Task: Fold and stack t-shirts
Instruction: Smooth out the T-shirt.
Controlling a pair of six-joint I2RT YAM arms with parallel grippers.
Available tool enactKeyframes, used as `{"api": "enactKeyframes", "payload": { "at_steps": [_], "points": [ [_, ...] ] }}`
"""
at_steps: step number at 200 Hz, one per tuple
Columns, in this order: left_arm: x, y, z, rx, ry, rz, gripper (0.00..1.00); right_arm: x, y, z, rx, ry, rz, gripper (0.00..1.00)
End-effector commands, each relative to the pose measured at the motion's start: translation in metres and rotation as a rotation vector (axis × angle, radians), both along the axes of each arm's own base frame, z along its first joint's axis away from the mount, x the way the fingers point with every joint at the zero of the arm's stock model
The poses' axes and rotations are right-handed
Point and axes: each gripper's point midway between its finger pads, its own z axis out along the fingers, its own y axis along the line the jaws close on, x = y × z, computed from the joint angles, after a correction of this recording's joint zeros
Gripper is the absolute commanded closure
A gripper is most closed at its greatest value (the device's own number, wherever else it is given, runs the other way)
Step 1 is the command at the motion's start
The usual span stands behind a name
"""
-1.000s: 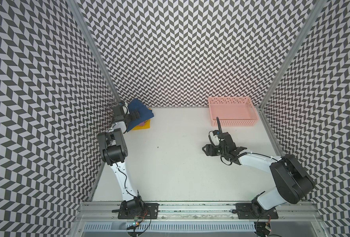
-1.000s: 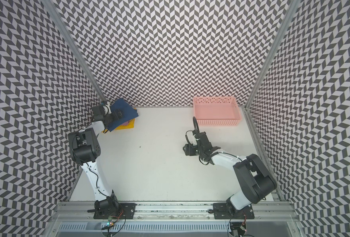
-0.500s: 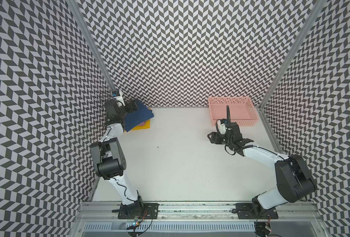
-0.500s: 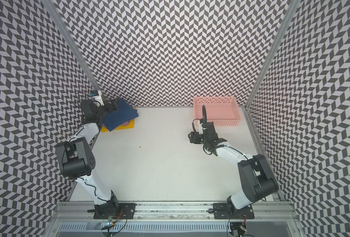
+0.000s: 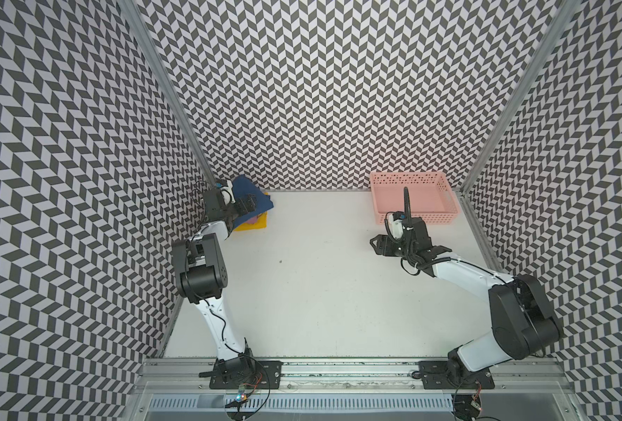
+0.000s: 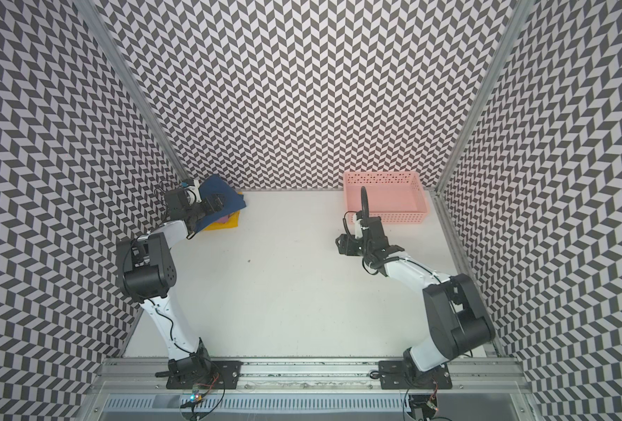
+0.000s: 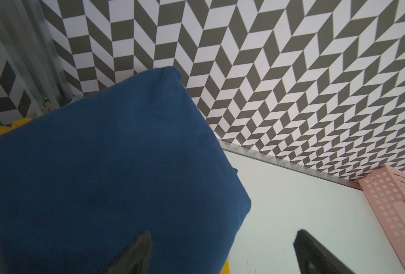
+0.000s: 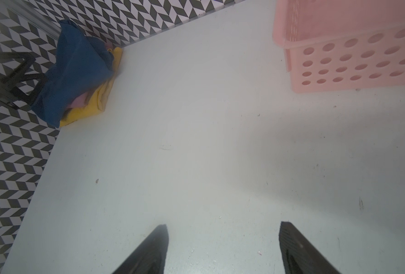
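table (image 5: pixel 320 291), white, fills the floor of the cell in both top views; its near edge runs under the rail that carries the two arm bases. pink basket (image 5: pixel 411 218) stands at the far right corner. the right arm's upright black cable crosses in front of it, and the left wrist view cuts it off at the frame edge.

t-shirts sit stacked in the far left corner, against the walls. navy shirt (image 6: pixel 229 195) lies on top, folded, its wall-side part covered by the left wrist in both top views. yellow shirt (image 5: pixel 255 225) is at the bottom with only its front edge showing. mauve-pink shirt (image 8: pixel 80 100) shows only as a thin sliver between them.

left gripper (image 7: pixel 224 234) hangs over the stack with its fingers spread wide and nothing between them, one finger (image 7: pixel 139 246) over the navy cloth; whether it touches the cloth i cannot tell. right gripper (image 8: pixel 223 225) is spread too, holding nothing, above bare table near the basket; only its fingertips show in its wrist view.

compared with a second ago, the left elbow sits lower and nearer the rail, and the right gripper has moved up toward the basket. the stack lies where it did.
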Motion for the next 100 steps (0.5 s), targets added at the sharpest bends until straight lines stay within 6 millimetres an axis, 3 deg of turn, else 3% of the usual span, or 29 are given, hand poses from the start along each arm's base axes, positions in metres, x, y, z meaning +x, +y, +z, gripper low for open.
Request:
{"api": "enactKeyframes", "payload": {
  "at_steps": [1, 30, 53, 71, 73, 79, 82, 83, 100],
  "points": [
    [-0.003, -0.011, 0.043, 0.005, -0.111, -0.047, 0.01, 0.008, -0.007, 0.008, 0.013, -0.032, -0.013, 0.25],
    [-0.028, -0.015, 0.084, 0.030, -0.223, -0.030, 0.01, 0.013, -0.028, 0.026, 0.035, -0.076, -0.072, 0.25],
    [-0.069, -0.021, 0.106, 0.049, -0.341, 0.032, 0.01, 0.013, -0.045, 0.035, 0.029, -0.108, -0.138, 0.24],
    [-0.108, -0.033, 0.106, 0.123, -0.404, 0.073, 0.01, 0.011, -0.055, 0.031, 0.041, -0.094, -0.176, 0.24],
    [-0.112, -0.035, 0.114, 0.136, -0.429, 0.080, 0.01, 0.010, -0.055, 0.029, 0.044, -0.088, -0.175, 0.24],
    [-0.127, -0.042, 0.107, 0.183, -0.447, 0.083, 0.01, 0.009, -0.054, 0.026, 0.057, -0.076, -0.174, 0.24],
    [-0.132, -0.045, 0.115, 0.215, -0.478, 0.093, 0.01, 0.008, -0.053, 0.024, 0.062, -0.073, -0.171, 0.24],
    [-0.136, -0.047, 0.108, 0.222, -0.468, 0.087, 0.01, 0.007, -0.052, 0.023, 0.064, -0.073, -0.170, 0.24],
    [-0.168, -0.056, 0.107, 0.371, -0.524, 0.165, 0.01, 0.002, -0.056, 0.014, 0.069, -0.060, -0.190, 0.24]
  ]
}}
